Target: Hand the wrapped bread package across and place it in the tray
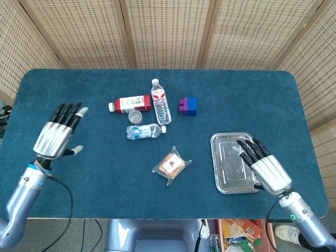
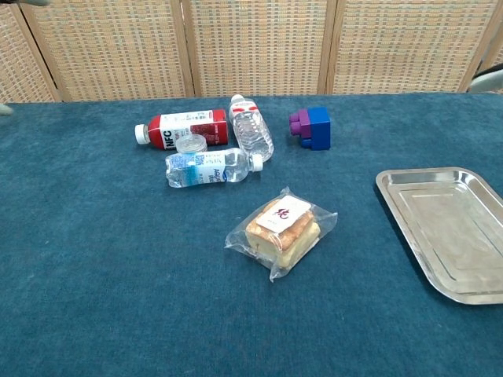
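The wrapped bread package (image 1: 171, 165) (image 2: 282, 231) lies flat on the blue table near the middle, with nothing touching it. The steel tray (image 1: 224, 142) (image 2: 448, 228) sits empty to its right. My left hand (image 1: 56, 134) hovers far to the left, fingers spread and holding nothing. My right hand (image 1: 265, 168) is over the tray's near right corner, fingers spread and empty. Only a sliver of each hand reaches the chest view's edges.
Two clear water bottles (image 1: 160, 101) (image 1: 145, 131), a red juice bottle (image 1: 130, 103) and a small round lid (image 1: 135, 116) lie behind the bread. A purple and blue block (image 1: 188, 105) stands at the back centre. Woven screens close off the far side.
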Available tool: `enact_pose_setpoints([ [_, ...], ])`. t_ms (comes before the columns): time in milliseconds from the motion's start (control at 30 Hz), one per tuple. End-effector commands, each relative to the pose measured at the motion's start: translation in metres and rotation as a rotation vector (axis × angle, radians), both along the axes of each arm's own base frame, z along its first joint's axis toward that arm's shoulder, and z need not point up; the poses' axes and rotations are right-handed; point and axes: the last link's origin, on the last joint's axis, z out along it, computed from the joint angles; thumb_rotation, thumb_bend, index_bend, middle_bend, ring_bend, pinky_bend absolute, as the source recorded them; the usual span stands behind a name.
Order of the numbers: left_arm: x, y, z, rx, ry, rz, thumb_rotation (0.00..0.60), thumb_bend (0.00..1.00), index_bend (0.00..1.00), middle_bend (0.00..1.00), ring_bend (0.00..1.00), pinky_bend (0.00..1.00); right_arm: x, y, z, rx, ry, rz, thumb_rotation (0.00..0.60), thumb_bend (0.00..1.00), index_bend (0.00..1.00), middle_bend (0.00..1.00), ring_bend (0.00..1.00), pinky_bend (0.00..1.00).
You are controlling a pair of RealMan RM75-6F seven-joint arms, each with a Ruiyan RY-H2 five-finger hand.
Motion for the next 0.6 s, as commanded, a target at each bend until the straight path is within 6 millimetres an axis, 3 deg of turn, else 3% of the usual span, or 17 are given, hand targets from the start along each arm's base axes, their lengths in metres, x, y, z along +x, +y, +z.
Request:
enact_pose_setpoints([
  [33, -0.036, -0.022, 0.016, 0.073, 0.018, 0.074, 0.6, 0.0, 0.0, 0.0, 0.0, 0.0, 0.021, -0.02, -0.025, 0.099, 0.112, 0.159, 0.6, 0.0, 0.0, 0.0, 0.0, 0.0],
  [333, -0.078, -0.06, 0.014, 0.109, -0.062, 0.217, 0.6, 0.0, 0.0, 0.0, 0.0, 0.0, 0.07, -0.046, -0.089, 0.244, 0.292, 0.356, 0.6, 0.0, 0.0, 0.0, 0.0, 0.0],
  [600, -0.083, -0.07, 0.01, 0.112, -0.063, 0.266, 0.6, 0.0, 0.0, 0.0, 0.0, 0.0, 0.12, -0.065, -0.154, 0.356, 0.334, 0.383, 0.6, 0.0, 0.0, 0.0, 0.0, 0.0],
])
